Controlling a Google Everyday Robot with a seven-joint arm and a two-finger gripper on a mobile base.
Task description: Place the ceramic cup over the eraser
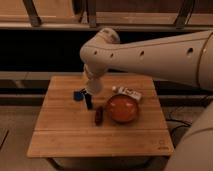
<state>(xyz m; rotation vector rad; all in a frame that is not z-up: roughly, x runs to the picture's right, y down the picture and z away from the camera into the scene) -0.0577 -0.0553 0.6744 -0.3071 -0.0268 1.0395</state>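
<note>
The white ceramic cup (94,86) hangs at the end of my big white arm, which reaches in from the right. My gripper (92,79) is shut on the cup, and the wrist hides most of its fingers. Directly below and in front of the cup, the slim black eraser (88,100) lies on the wooden table (65,135). The cup's bottom is over the eraser's far end; I cannot tell how high, or whether they touch.
A small blue object (79,94) lies left of the eraser. A dark reddish-brown oblong thing (99,115) lies in front of it to the right, beside an orange-red bowl (122,108). A white tube (128,92) lies behind the bowl.
</note>
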